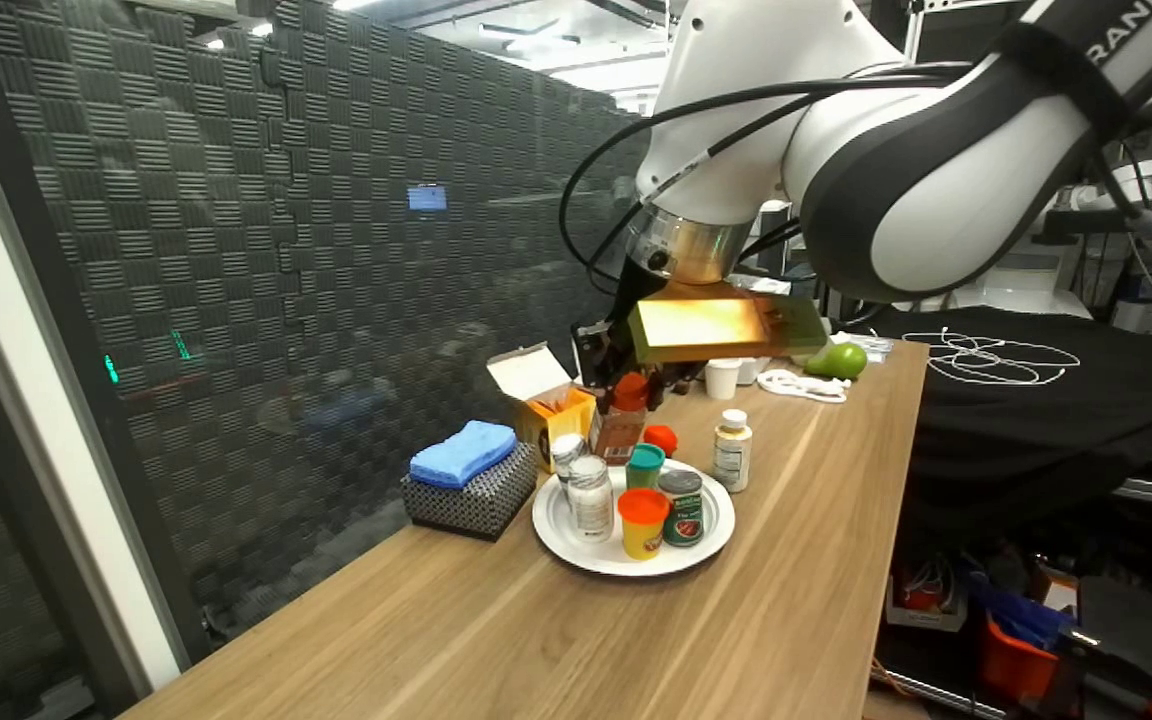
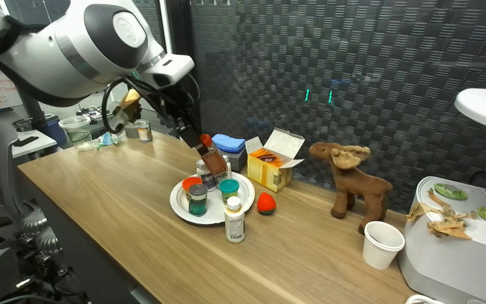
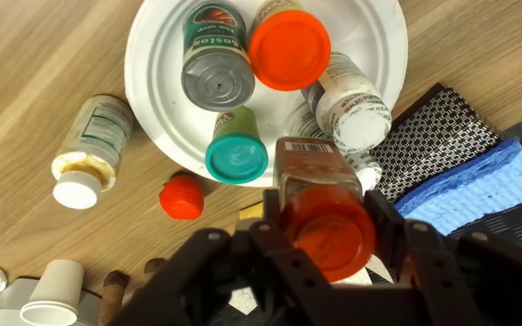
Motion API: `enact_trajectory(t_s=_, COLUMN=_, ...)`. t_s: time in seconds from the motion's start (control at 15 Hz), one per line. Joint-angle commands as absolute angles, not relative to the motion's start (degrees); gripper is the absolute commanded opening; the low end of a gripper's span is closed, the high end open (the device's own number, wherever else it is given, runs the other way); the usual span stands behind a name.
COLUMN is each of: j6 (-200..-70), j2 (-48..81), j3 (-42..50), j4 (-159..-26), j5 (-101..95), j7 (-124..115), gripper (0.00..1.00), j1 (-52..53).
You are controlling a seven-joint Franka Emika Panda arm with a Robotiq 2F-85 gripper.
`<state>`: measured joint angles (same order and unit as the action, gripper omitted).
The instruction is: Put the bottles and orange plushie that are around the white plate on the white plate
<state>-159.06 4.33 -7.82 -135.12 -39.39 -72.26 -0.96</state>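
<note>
My gripper is shut on a brown, red-capped bottle, held tilted above the plate's edge in both exterior views. The white plate carries two white bottles, a teal-topped jar, an orange-lidded yellow jar and a green can. A white bottle with a white cap stands upright on the table just beside the plate; the wrist view shows it too. The orange plushie sits on the table beside the plate, near the yellow carton.
A yellow carton with open flaps and a patterned box bearing a blue cloth stand close by the plate. A brown plush moose, white cups and a grey appliance are farther along the table.
</note>
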Motion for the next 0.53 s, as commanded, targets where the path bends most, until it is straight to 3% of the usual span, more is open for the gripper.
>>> enact_trajectory(t_s=0.0, j6=-158.13, j2=3.17, j3=-7.96, j4=-134.49, j5=-40.71, j7=-73.02, gripper=0.24, j1=-0.44)
enact_trajectory(t_s=0.47, j6=-152.75, j2=4.24, j3=-7.92, j4=-133.83, j5=-39.67, j7=-72.31, gripper=0.24, j1=-0.33)
